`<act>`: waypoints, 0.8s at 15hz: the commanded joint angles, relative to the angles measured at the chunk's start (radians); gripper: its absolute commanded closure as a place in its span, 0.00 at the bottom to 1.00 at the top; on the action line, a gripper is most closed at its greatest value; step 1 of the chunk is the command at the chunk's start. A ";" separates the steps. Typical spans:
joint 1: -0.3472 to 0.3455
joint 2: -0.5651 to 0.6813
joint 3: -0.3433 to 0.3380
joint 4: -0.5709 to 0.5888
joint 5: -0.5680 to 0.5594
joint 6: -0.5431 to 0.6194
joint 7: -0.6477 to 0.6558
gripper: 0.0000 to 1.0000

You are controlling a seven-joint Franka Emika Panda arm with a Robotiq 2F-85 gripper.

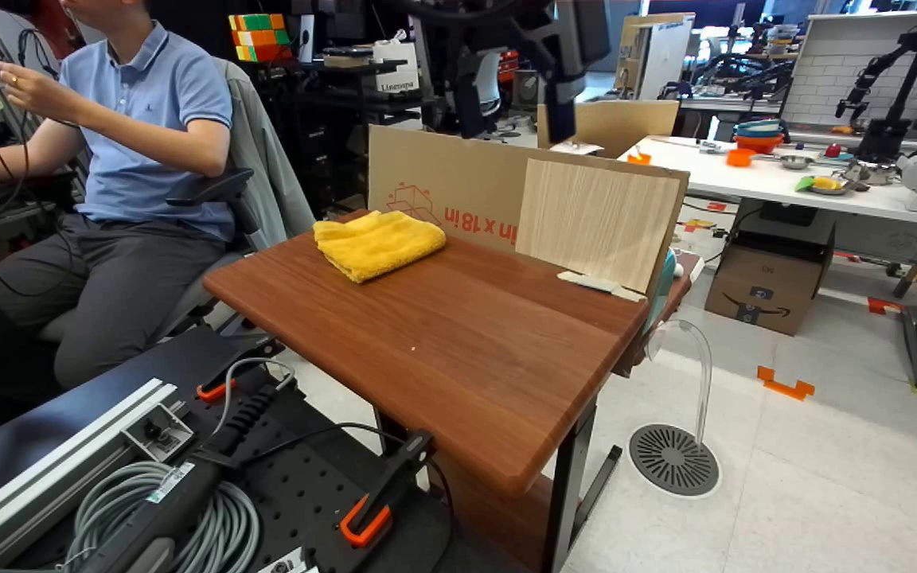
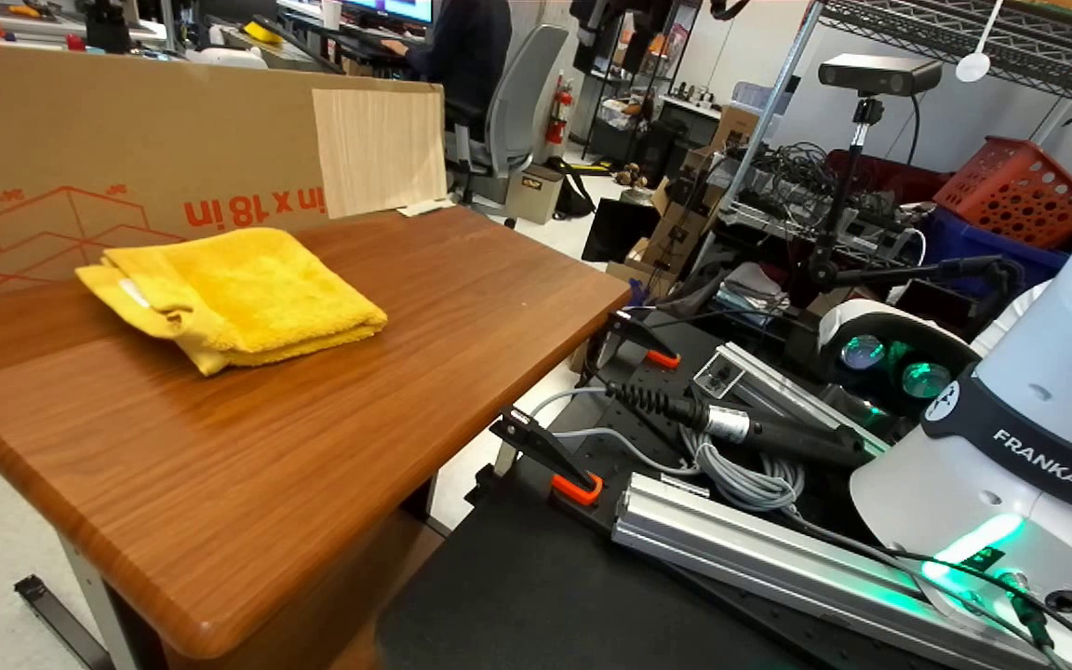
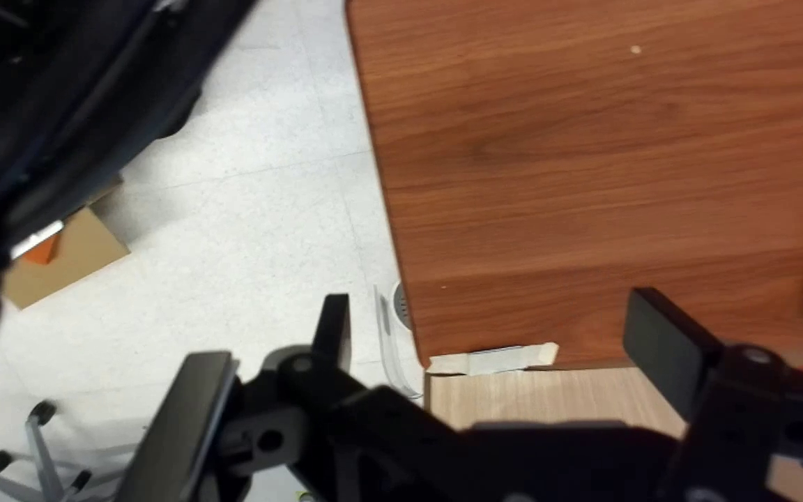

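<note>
At eleven o'clock on the reddish-brown wood-grain surface (image 1: 458, 342), in an exterior view: one folded yellow plush cloth (image 1: 379, 243), untouched. Black two-fingered claw (image 1: 516, 111): held high, spread wide, nothing gripped. Approach judged in hand; travel toward the wrist view's three o'clock, then lowering, is probably called for.

Open room spans the wooden surface (image 1: 458, 342) beside the folded yellow cloth (image 1: 379, 243), a low obstacle near the upright cardboard panel (image 1: 466, 171) that walls off one edge. The end effector (image 1: 516, 130) hangs in open air, fingers apart. Black-and-orange clamps (image 2: 545, 453) stand by the opposite edge.
</note>
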 commanded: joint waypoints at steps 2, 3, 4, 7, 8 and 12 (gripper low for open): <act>0.110 0.076 0.064 0.003 0.186 0.047 0.158 0.00; 0.133 0.092 0.095 -0.008 0.181 0.072 0.210 0.00; 0.153 0.109 0.121 -0.015 0.170 0.105 0.261 0.00; 0.208 0.198 0.205 -0.023 0.057 0.247 0.464 0.00; 0.222 0.238 0.223 -0.014 -0.005 0.284 0.542 0.00; 0.306 0.417 0.196 0.094 -0.281 0.302 0.869 0.00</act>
